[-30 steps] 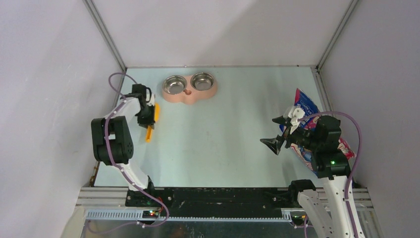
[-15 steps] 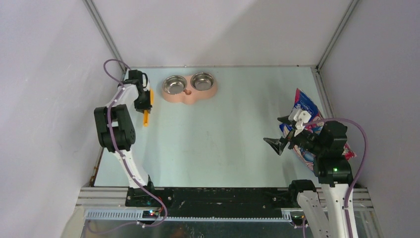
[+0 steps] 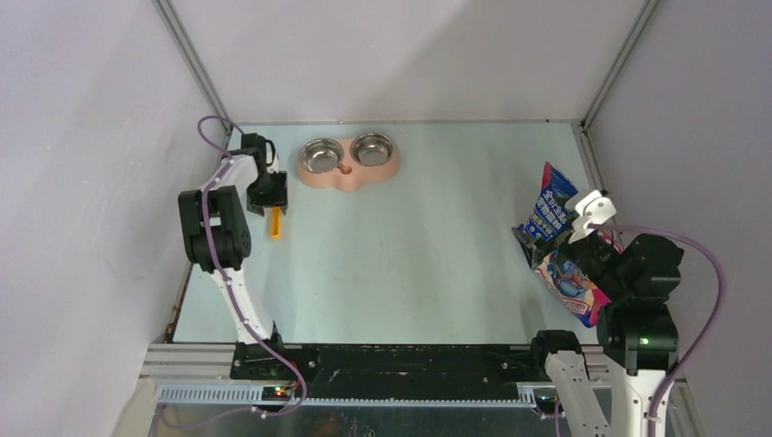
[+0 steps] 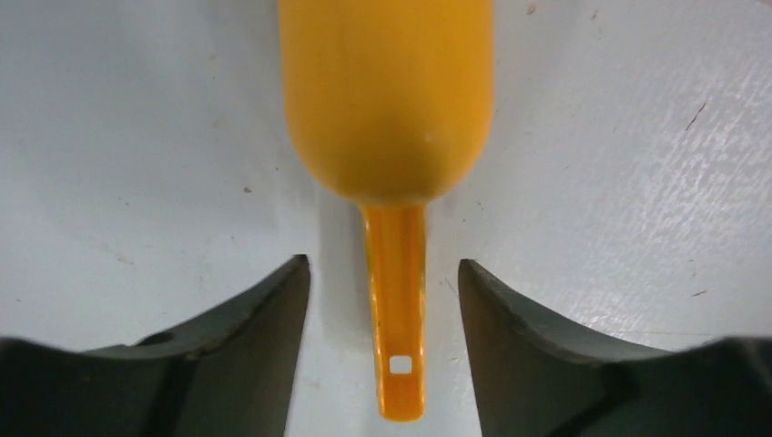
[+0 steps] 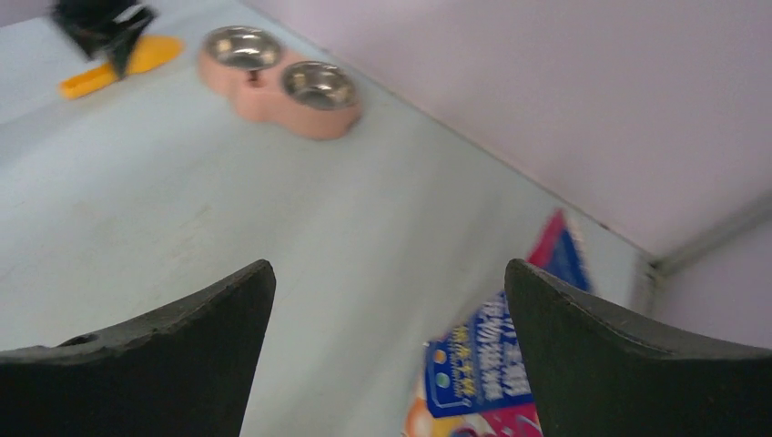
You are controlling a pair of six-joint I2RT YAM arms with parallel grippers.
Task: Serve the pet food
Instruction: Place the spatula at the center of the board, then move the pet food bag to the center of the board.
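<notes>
The pet food's blue, pink and white bag lies at the table's right edge; it also shows in the right wrist view. No kibble is visible. My right gripper is open and empty, hovering over the bag's left end; its jaws stand wide apart. A yellow scoop lies flat on the table at the left. My left gripper is open, its fingers on either side of the scoop's handle without touching it. From above, only the handle shows below the left gripper.
A pink twin-bowl feeder with two empty steel bowls stands at the back centre, right of the scoop; it also shows in the right wrist view. Walls close in the table on three sides.
My right gripper has swung back to the right, from over the open table to over the bag. My left gripper has moved the scoop towards the back and now straddles its handle.
</notes>
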